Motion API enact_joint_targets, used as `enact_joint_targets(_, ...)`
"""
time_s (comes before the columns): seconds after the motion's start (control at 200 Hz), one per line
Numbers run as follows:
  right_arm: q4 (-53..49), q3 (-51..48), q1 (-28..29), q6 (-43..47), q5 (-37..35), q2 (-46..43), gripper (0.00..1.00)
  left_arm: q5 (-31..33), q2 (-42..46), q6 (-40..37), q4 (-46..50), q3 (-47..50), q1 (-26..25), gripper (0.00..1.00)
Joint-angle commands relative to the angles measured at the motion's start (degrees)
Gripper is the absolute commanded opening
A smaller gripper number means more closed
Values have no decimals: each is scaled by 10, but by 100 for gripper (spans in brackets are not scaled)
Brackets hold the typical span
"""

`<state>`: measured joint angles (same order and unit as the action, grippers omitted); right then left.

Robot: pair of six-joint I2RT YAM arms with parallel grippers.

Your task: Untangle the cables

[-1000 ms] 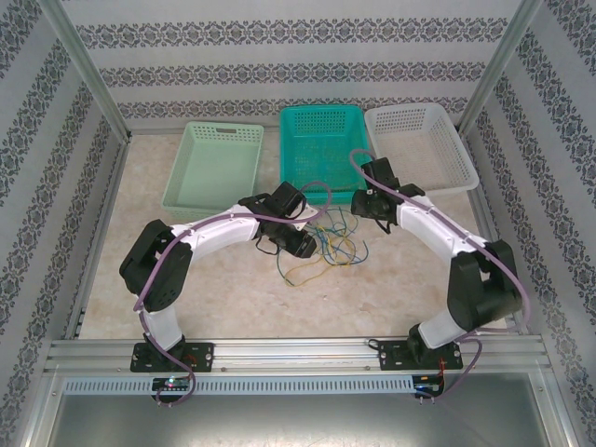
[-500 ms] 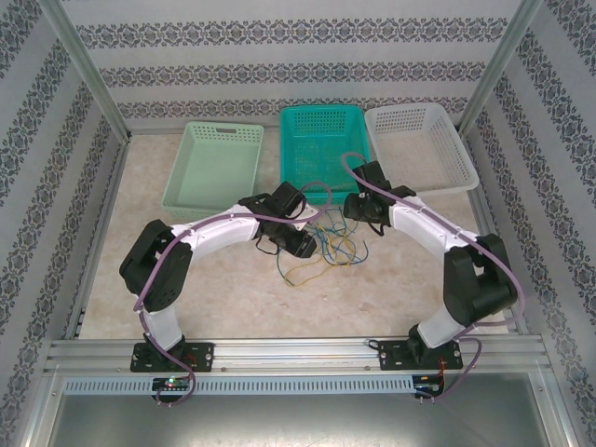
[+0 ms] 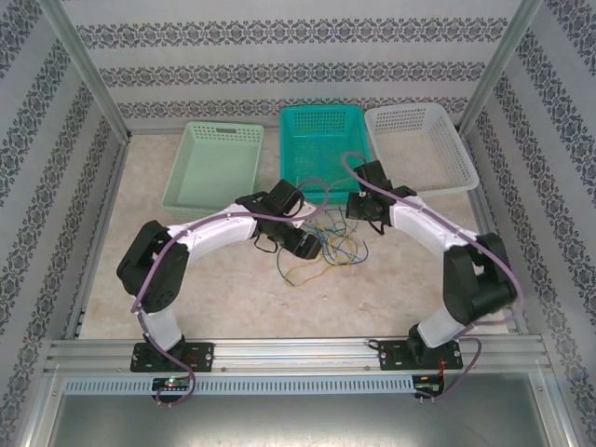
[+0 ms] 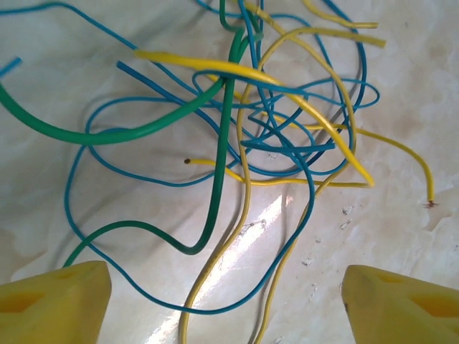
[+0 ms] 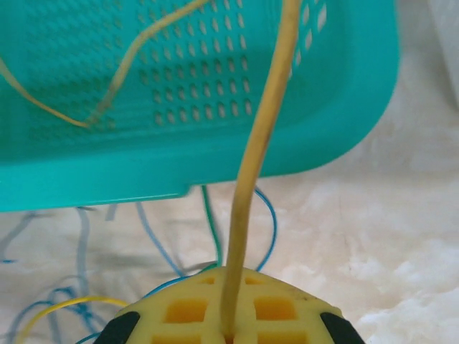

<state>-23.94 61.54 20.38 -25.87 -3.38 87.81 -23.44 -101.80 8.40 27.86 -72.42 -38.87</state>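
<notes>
The cables [image 3: 328, 248] lie in a loose tangle of yellow, blue and green wires on the pale table in front of the teal basket [image 3: 321, 140]. My left gripper [image 3: 304, 244] hovers at the tangle's left side. In the left wrist view it [image 4: 226, 315] is open, its yellow fingertips [image 4: 54, 304] wide apart over a green cable [image 4: 224, 143], blue loops [image 4: 310, 197] and yellow strands [image 4: 326, 129], none of them held. My right gripper [image 3: 355, 209] is at the tangle's upper right. Its yellow pads [image 5: 179, 312] are shut on a yellow cable [image 5: 262, 143] that rises toward the teal basket [image 5: 215, 93].
A light green basket [image 3: 214, 166] stands at the back left and a white basket [image 3: 419, 144] at the back right, flanking the teal one. Purple arm cables [image 3: 321, 186] arc over both wrists. Bare table lies in front of the tangle.
My left gripper has opened over the tangle. The right gripper has shifted slightly left and closed on a yellow cable.
</notes>
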Motion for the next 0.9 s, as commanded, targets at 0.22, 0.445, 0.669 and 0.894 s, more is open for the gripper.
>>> enact_joint_targets(0.22,-73,35,-6,64,106,-137,0,70,125,20,67,39,10,100)
enact_joint_targets(0.445,1,18,24,90,114,-192,0,41,256,128,-48,41,81,100)
enact_joint_targets(0.669,18,45,97,101,-13,-175,0,-208,185,356,-244,-14,138,100)
enact_joint_targets(0.894,57,51,168,143,-156,-165,0,-284,123,609,-519,19,142,96)
